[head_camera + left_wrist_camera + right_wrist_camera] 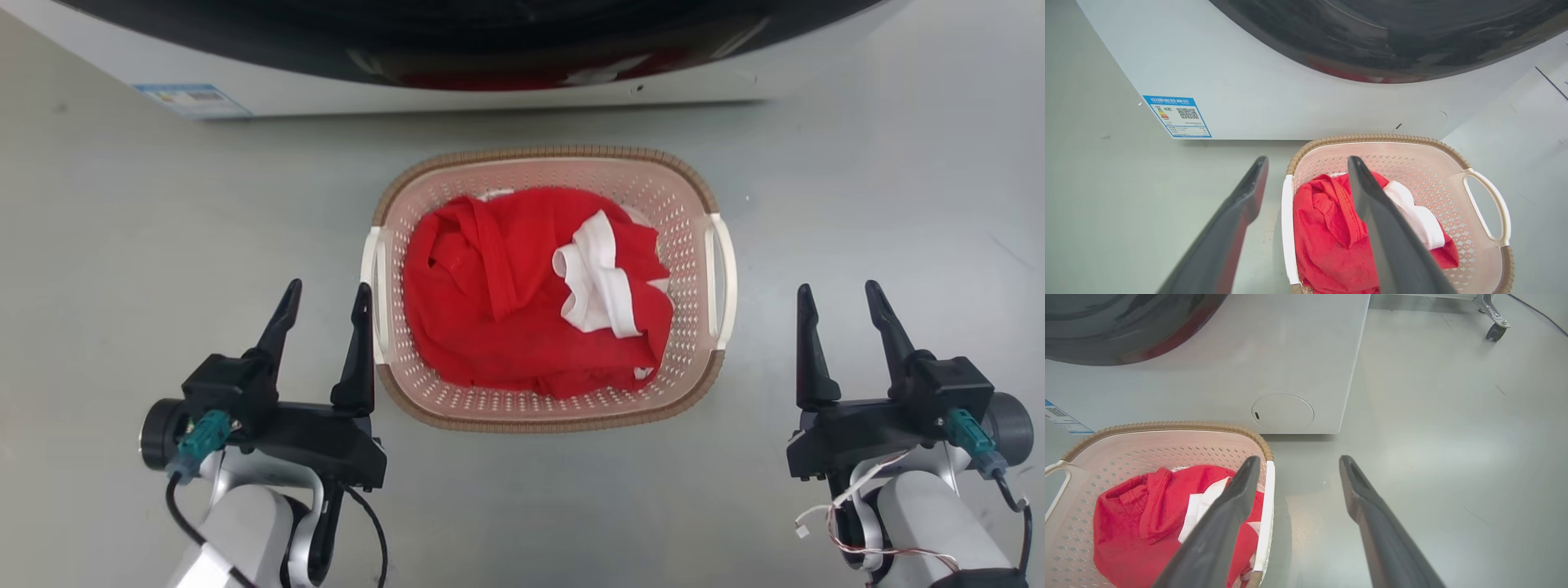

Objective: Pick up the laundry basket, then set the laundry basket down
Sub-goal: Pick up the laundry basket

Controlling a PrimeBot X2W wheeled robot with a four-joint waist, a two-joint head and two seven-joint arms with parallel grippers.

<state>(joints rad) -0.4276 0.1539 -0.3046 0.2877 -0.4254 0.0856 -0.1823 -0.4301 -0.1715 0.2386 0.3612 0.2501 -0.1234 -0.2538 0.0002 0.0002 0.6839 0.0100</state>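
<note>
Spread wide and empty: left gripper and right gripper, flanking basket of red laundry on floor before washer. Left just beside a handle, right farther off; likely lining up one handle each for a level lift.

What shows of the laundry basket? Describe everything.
The laundry basket is a rounded, pale pink perforated plastic tub with a brown woven-look rim and white side handles. It stands upright on the floor before the washing machine, holding a red garment with white trim. Open left hand and right hand flank it.
</note>
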